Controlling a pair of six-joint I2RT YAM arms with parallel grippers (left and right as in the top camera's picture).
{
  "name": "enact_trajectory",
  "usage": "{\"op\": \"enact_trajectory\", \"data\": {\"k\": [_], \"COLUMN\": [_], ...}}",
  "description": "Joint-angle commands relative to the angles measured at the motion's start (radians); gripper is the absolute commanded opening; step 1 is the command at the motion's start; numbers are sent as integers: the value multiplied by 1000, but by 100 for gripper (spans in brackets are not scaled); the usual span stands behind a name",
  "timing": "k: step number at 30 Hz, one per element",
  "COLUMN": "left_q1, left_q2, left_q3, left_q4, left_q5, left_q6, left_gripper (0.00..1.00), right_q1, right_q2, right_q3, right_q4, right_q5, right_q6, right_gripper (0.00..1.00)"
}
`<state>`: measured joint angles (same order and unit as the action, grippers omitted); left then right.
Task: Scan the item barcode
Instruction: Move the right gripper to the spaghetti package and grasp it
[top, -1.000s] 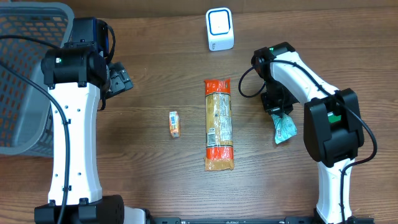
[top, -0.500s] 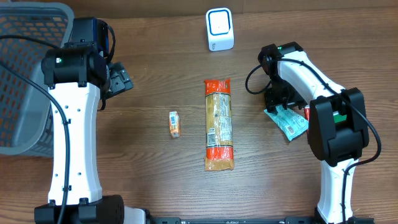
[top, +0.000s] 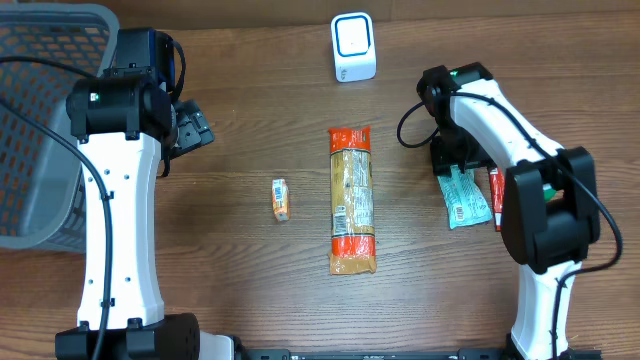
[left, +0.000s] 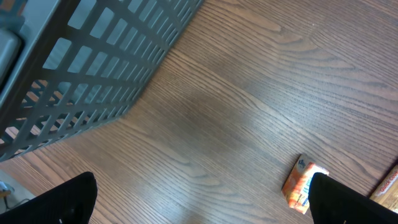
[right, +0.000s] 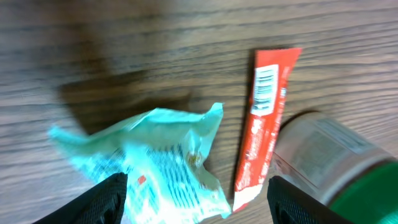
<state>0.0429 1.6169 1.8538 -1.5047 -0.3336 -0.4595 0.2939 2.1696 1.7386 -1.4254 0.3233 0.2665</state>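
A teal snack packet (top: 465, 196) lies flat on the table at the right, with a red stick packet (top: 495, 196) just right of it. My right gripper (top: 455, 160) hovers over the teal packet's far end. In the right wrist view the teal packet (right: 155, 162) lies loose between the widely parted fingers of the open right gripper (right: 202, 202), and the red stick (right: 264, 140) shows its barcode. The white scanner (top: 353, 47) with a blue-rimmed window stands at the back centre. My left gripper (top: 190, 130) is open and empty (left: 205, 205) over bare wood.
A long orange pasta pack (top: 352, 200) lies mid-table, and a small orange box (top: 281, 199) is left of it (left: 303, 183). A grey mesh basket (top: 40, 120) fills the far left. A grey and green cylinder (right: 329, 165) sits right of the red stick.
My right gripper opened and let go of the teal packet, which dropped and now lies flat beside the red stick. The left arm has not moved.
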Motion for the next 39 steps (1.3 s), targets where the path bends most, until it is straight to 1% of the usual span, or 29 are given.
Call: {"op": "enact_trajectory", "data": {"k": [1,6,10,13,17,18,19,20,31,39], "left_q1": [3,3,3,3,3,3,3,3,3,3], "left_q2": [6,6,6,6,6,6,6,6,6,6], "left_q3": [5,5,5,5,5,5,5,5,5,5], "left_q4": [-2,-2,-2,-2,-2,-2,-2,-2,-2,-2], "left_q5": [-13,-13,-13,-13,-13,-13,-13,-13,-13,-13], "left_q6": [18,18,18,18,18,18,18,18,18,18], "left_gripper": [100,100,99,99,100,99,100,100,100,100], "right_q1": [16,68,113,145,175,183,190,198,239,257], "right_q2": [-99,-113,-113,-113,-113,-113,-113,-113,-112,-108], "right_q3": [32,32,28,28,28,28,28,28,8,-127], "right_q4": [2,31,90,129,192,207,219,234,273,412], "right_q5": [10,-82,-272,-379,-494,-504,-504,-504,-513,-535], "right_q6": [30,29,14,16,84,96,103,102,105,132], "right_gripper": [75,76,79,83,88,91,97,100,99,98]}}
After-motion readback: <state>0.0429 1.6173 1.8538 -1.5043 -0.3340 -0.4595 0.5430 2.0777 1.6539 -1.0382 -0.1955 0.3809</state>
